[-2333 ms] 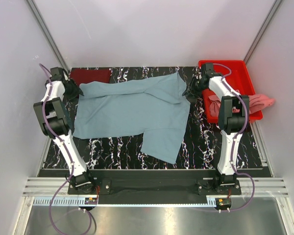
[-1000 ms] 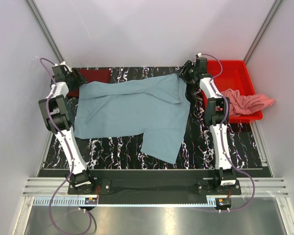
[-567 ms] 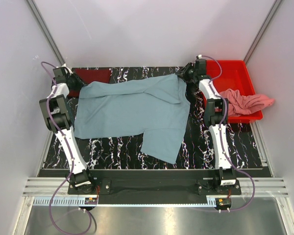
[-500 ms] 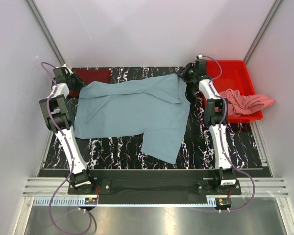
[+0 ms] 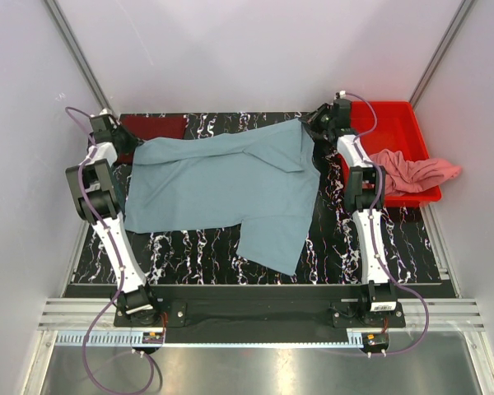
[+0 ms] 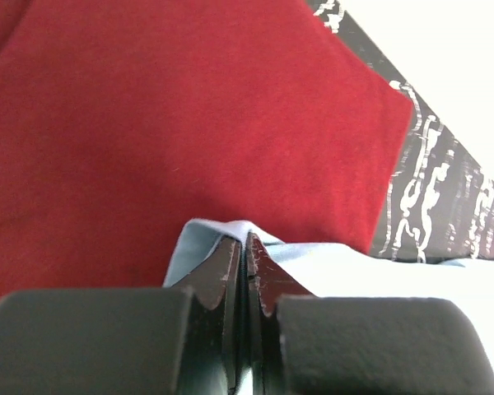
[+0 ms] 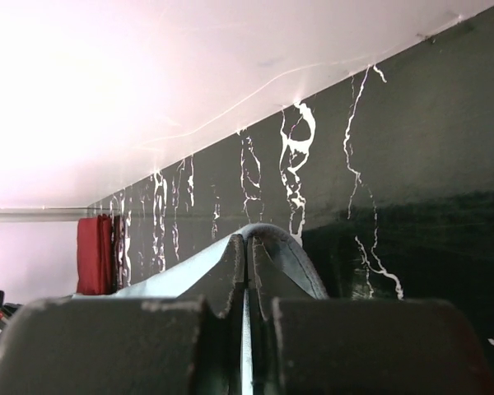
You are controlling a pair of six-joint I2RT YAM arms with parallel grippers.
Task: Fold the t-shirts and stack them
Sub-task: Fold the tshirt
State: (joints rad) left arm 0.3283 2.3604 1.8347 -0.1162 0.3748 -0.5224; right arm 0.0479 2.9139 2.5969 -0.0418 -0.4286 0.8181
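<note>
The left gripper [image 6: 245, 247] and right gripper [image 7: 247, 247] are clamping the far corners of the grey-blue t-shirt [image 5: 222, 177], soft cloth likely draping limply.

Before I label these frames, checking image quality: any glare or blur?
Right wrist: back wall blown out white, fingers dark and soft. Left wrist: top right corner overexposed, near fingers blurry, maroon t-shirt clearer. Top external: evenly lit, sharp.

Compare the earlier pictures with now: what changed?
The left gripper and right gripper reached farther back and shut on the far corners of the grey-blue t-shirt, drawing its far edge slightly tauter. The maroon t-shirt, pink t-shirt and red tray stayed put.
</note>
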